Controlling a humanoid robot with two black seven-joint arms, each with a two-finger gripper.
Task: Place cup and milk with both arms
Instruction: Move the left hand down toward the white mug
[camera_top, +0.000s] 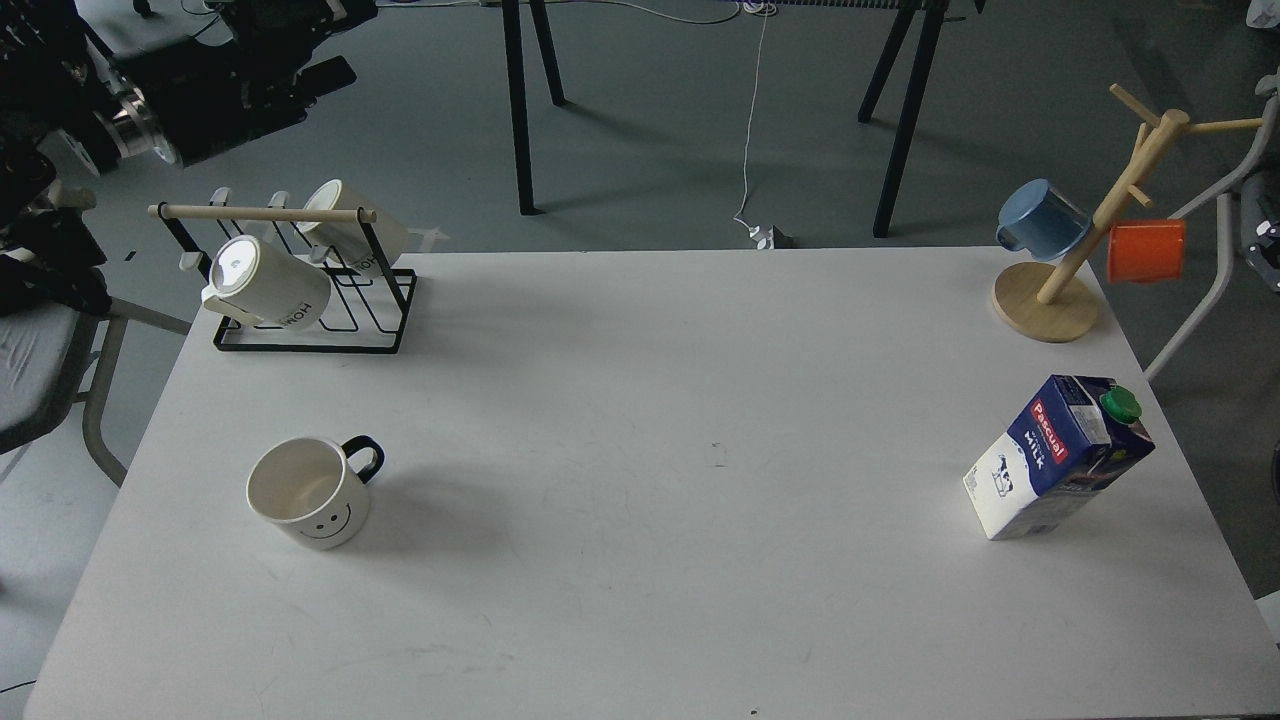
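The cup (309, 492), a cream-white mug with a black handle and a smiley face, stands upright at the table's left front, handle to the right. The milk (1058, 456), a dark blue and white carton with a green cap, stands at the right side of the table. My left arm reaches in at the top left, above the floor behind the table. Its dark far end, my left gripper (320, 55), is far from the cup, and its fingers cannot be told apart. A dark part at the right edge may be my right arm; its gripper does not show.
A black wire rack (305, 340) with two white "HOME" mugs stands at the back left of the white table (660, 560). A wooden mug tree (1047, 305) with a blue cup (1042, 220) and an orange cup (1146, 251) stands at the back right. A chair (40, 360) is left of the table.
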